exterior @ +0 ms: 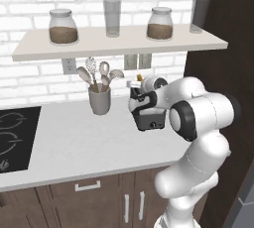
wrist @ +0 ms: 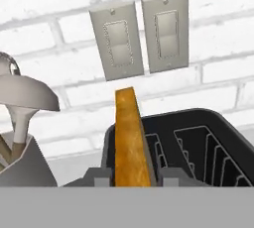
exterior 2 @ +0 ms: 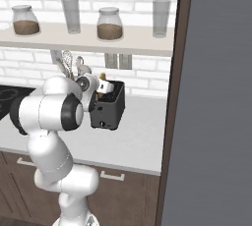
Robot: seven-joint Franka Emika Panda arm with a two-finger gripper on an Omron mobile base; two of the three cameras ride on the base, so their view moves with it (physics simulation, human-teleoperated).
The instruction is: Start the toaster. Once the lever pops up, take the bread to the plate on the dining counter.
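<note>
Toaster: dark grey-black body, ribbed grille pattern inside the top slots. Bread: golden-brown crust edge, orange-tan, mottled. Surface: plain light grey-white top, brown cabinet fronts with pale handles below. Wall: white brick pattern with light grey joints. Switch plates: flat grey, two side by side. Utensil cup: grey, with silver-beige utensils. Shelf: off-white; two clear jars with brown contents and grey lids, two translucent grey glasses. Cooktop: black with thin pale ring markings. Tall panel: slate grey, dark brown edge.
</note>
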